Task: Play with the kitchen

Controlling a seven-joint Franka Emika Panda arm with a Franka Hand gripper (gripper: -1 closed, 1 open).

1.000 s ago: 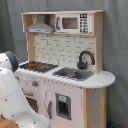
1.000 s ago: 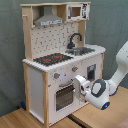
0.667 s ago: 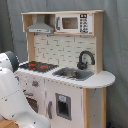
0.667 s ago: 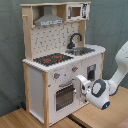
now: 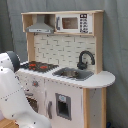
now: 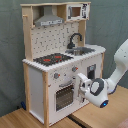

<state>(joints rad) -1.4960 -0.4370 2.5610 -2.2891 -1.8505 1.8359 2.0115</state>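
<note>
Only my arm has shifted a little — my pincer (image 6: pixel 81 85) still hovers at the kitchen (image 6: pixel 50 70) front, grip state untellable — play not begun.

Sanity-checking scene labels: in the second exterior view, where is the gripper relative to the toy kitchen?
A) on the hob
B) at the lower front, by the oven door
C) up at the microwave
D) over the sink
B: in the second exterior view the gripper sits at the kitchen's lower front, beside the oven door, well below the hob and sink.
</note>
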